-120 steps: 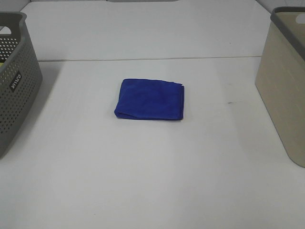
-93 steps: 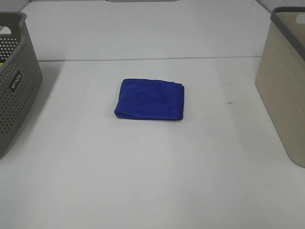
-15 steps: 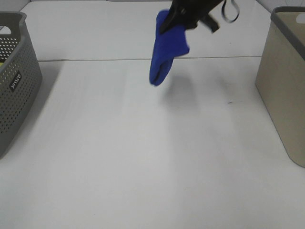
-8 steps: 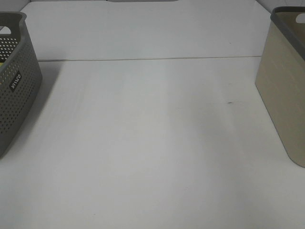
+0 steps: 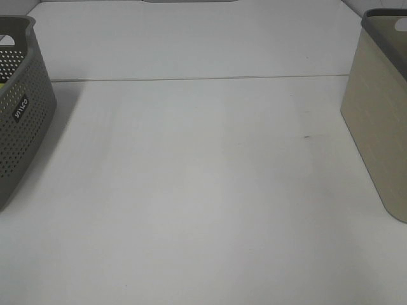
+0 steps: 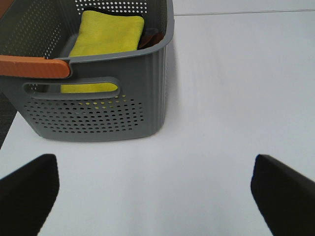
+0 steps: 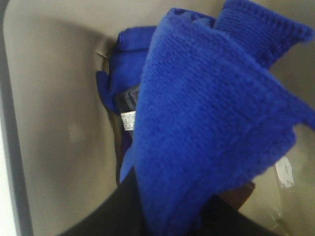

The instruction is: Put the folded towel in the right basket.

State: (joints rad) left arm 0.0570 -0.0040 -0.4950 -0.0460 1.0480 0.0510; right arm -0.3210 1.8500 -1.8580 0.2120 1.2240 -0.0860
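Note:
The folded blue towel (image 7: 206,128) fills the right wrist view and hangs above the inside of the beige right basket (image 7: 54,98). My right gripper (image 7: 162,211) shows only as dark fingers under the cloth and looks shut on it. In the exterior high view the right basket (image 5: 381,114) stands at the right edge; the towel and both grippers are out of that view. My left gripper (image 6: 155,196) is open and empty, its fingers (image 6: 27,191) well above the table next to the grey left basket (image 6: 98,108).
Another blue cloth (image 7: 125,59) with a white label lies inside the right basket. The grey perforated left basket (image 5: 19,114) holds a yellow towel (image 6: 106,34). A seam crosses the white table (image 5: 203,190) at the back.
The towel lay on the table's middle, then hung from my right gripper at the back. It has since moved right, out of the exterior high view.

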